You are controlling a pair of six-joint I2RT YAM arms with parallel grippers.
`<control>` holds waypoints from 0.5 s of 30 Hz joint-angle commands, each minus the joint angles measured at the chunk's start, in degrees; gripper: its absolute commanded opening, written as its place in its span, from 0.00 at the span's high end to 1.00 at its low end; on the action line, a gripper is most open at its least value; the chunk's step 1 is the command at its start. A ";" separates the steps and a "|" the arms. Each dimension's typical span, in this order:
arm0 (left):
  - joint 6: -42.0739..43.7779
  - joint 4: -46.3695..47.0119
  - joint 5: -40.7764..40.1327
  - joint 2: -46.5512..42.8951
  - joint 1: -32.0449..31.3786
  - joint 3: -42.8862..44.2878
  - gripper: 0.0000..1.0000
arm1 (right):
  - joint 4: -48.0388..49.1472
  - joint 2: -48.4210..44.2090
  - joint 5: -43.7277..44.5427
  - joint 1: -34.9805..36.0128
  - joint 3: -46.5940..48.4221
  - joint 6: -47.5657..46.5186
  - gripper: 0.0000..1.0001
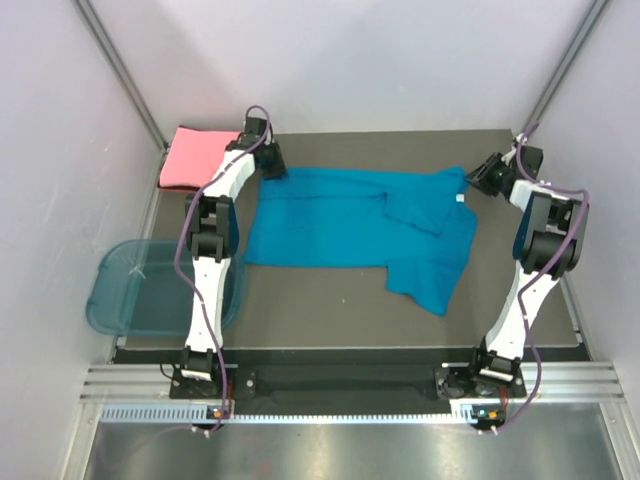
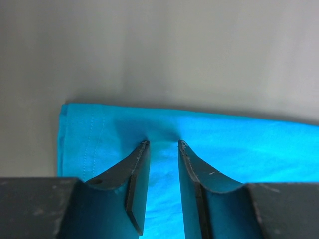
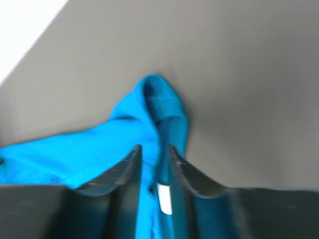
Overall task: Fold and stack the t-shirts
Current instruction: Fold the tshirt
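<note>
The teal-blue t-shirt lies spread across the dark mat, one sleeve folded over near its right end. The salmon-pink t-shirt rests folded at the back left corner. My left gripper is down on the teal shirt's far left corner; in the left wrist view its jaws stand apart over flat cloth just inside the hem. My right gripper sits at the shirt's far right corner. Its jaws are slightly apart, with bunched teal cloth and the white neck label below them.
A translucent blue plastic tub sits on the mat's left side, beside the left arm. Bare dark mat shows in front of the shirt. White walls close in at the back and both sides.
</note>
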 commanded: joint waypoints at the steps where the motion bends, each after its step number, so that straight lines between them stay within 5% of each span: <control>1: 1.09 -1.54 2.64 -5.09 0.21 0.03 0.65 | -7.59 -5.50 4.58 -0.51 1.12 -0.19 0.68; 7: 1.70 -1.54 3.79 -12.65 -0.76 -5.76 0.64 | -16.42 -15.95 12.41 2.64 -5.11 -1.50 0.62; 15: 1.44 -0.84 9.93 -21.00 -6.01 -17.00 0.67 | -25.20 -23.26 19.79 14.69 -11.01 -19.26 0.67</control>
